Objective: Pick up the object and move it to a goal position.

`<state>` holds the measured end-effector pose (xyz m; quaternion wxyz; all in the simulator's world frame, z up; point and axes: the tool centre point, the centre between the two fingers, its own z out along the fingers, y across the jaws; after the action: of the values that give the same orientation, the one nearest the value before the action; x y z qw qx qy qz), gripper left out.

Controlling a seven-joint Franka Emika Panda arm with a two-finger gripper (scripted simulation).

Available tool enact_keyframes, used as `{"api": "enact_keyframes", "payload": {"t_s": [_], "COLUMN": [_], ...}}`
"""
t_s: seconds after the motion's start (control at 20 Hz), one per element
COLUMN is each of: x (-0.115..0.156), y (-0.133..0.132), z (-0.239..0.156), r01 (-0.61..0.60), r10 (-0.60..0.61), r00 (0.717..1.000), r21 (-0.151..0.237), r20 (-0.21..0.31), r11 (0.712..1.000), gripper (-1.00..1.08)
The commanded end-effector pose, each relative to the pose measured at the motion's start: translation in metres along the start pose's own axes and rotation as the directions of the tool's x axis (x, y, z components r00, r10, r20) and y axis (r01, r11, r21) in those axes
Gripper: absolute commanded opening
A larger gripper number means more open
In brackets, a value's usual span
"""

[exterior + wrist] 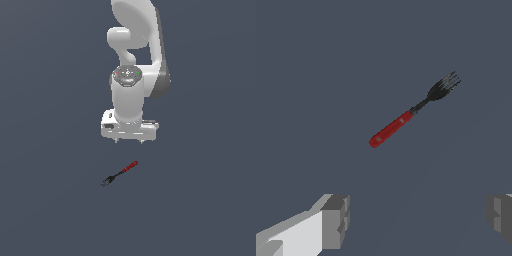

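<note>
All around is one flat, dark slate-blue floor [50,210], plain and unmarked, filling both views edge to edge. The light is soft and even, casting only faint shadows.

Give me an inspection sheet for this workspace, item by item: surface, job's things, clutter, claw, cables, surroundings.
Surface: plain dark grey-blue floor, unmarked.
Job's things: small fork with red handle, black shaft and dark tines, lying flat, untouched, tines toward the exterior view's left.
Clutter: nothing seen.
Claw: white arm's claw open, fingers spread wide, raised above the floor, empty; the fork lies apart from it, nearer the exterior camera.
Cables: nothing seen.
Surroundings: uniform dark backdrop, no goal marker seen.
</note>
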<state>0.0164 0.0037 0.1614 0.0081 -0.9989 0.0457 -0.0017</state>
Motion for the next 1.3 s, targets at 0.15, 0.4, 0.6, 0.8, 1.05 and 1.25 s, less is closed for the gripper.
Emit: {"api": "enact_keyframes", "payload": {"t_s": [0.15,0.4,0.6,0.8,1.05,1.25], "x": [0.013,0.028,0.038,0.049,0.06,0.067], "y": [0.005,0.01,0.015,0.019,0.025,0.028], "z": [0.014,0.03,0.043,0.057,0.074,0.086], "r01": [-0.132,-0.28,-0.392,-0.499,-0.618,-0.69], "r10": [0.132,0.28,0.392,0.499,0.618,0.69], "r00": [0.991,0.96,0.92,0.867,0.786,0.724], "r21": [0.002,0.002,0.0,-0.002,-0.006,-0.009], "r20": [0.002,0.004,0.005,0.004,0.0,-0.003], "r11": [0.991,0.96,0.92,0.867,0.786,0.724], "gripper": [1.0,1.0,1.0,1.0,1.0,1.0]}}
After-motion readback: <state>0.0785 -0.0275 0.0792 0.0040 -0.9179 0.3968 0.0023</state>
